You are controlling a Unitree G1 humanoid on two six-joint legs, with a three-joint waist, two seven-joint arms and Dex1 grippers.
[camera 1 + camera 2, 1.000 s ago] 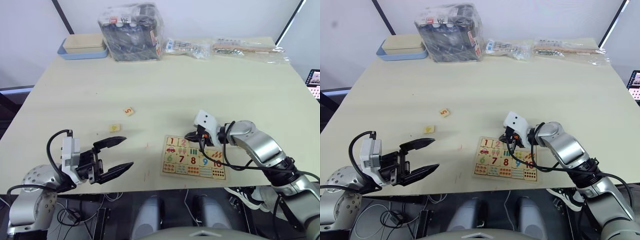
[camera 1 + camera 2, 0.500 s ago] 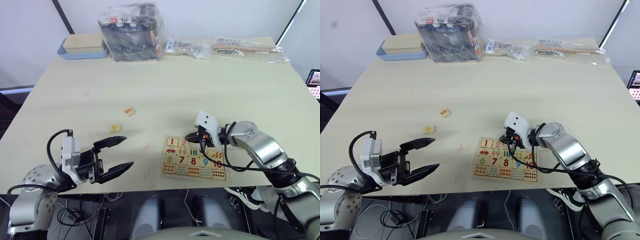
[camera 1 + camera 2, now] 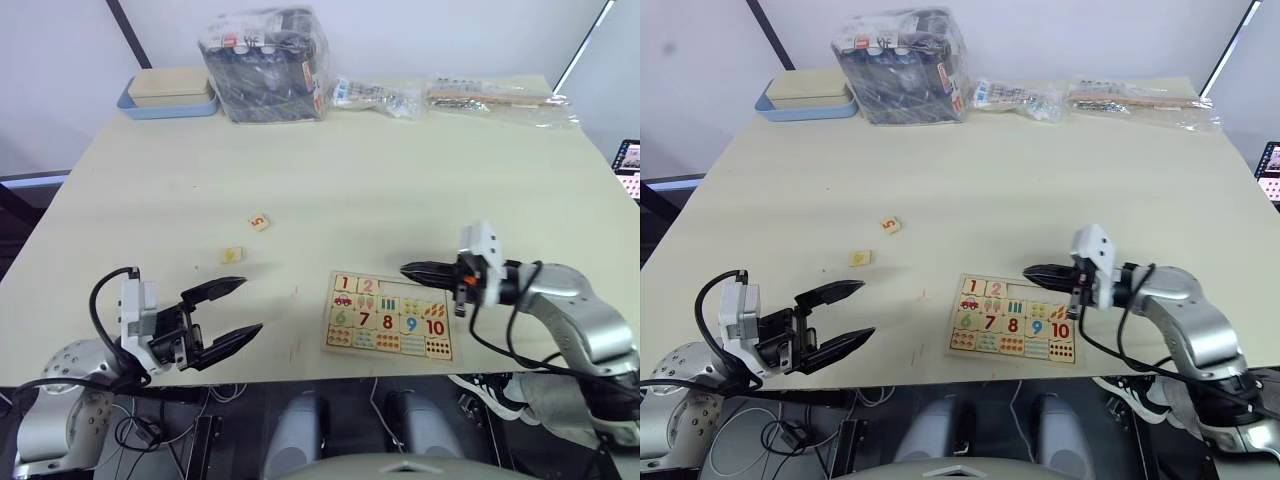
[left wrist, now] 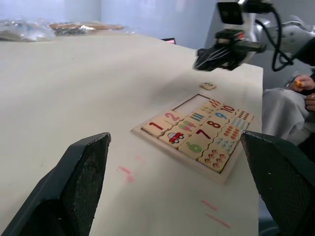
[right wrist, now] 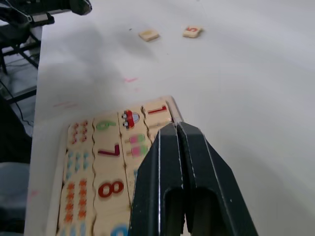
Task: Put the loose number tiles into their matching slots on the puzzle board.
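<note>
Puzzle board (image 3: 389,315): flat on surface (image 3: 400,170). Right gripper (image 3: 412,270): fingers clenched, empty, above board's far edge. Left gripper (image 3: 232,311): fingers spread, empty; two loose number tiles (image 3: 258,222) beyond it.

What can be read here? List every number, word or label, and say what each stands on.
"1", "2": red and orange digits, top row of the flat pale-wood puzzle board.
"6", "7", "8", "9", "10": coloured digits, a lower row of the same board.
"5": red digit on the small square pale-wood tile lying loose on the table.
Unreadable: the yellowish mark on the second loose tile; the labels on the clear plastic bag of dark items.
</note>
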